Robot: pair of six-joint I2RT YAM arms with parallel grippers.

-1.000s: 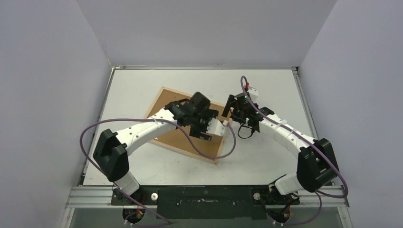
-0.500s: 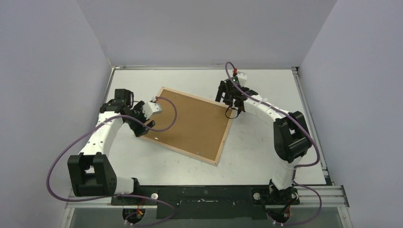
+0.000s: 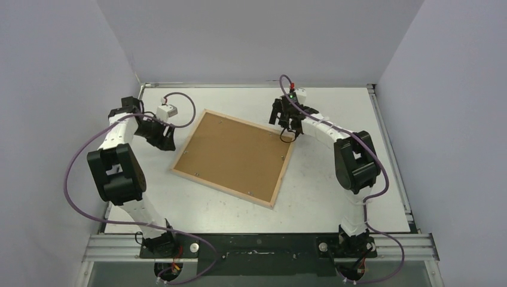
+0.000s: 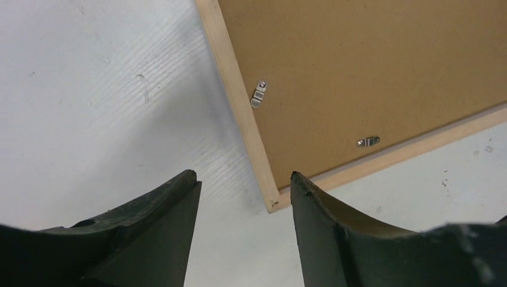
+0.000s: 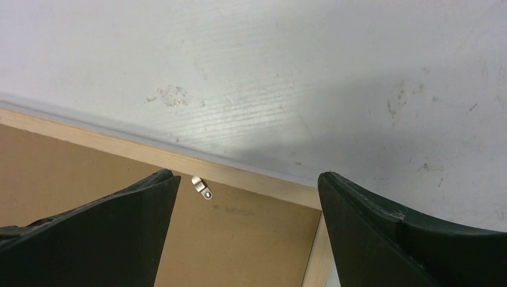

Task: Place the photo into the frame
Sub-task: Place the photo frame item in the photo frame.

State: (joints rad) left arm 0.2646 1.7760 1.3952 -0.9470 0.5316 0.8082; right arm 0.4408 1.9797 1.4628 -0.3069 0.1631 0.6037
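The frame (image 3: 222, 189) of pale wood lies back-up and skewed on the table, with the brown fibreboard backing panel (image 3: 233, 155) set in it. The photo is hidden. My left gripper (image 3: 165, 142) is open and empty just left of the frame. In the left wrist view, its open tips (image 4: 244, 182) sit above a frame corner (image 4: 272, 202). My right gripper (image 3: 287, 129) is open and empty over the frame's far right corner. In the right wrist view, its tips (image 5: 248, 177) straddle the frame bar (image 5: 239, 172) and the panel (image 5: 251, 239).
Small metal turn clips (image 4: 258, 94) (image 4: 368, 142) (image 5: 201, 186) sit on the panel's edges. The white table (image 3: 335, 191) is walled at the back and both sides. Purple cables loop from both arms.
My left arm has swung from over the frame's middle out to its left side. My right gripper has moved farther back to the frame's far right corner. The whole panel now shows.
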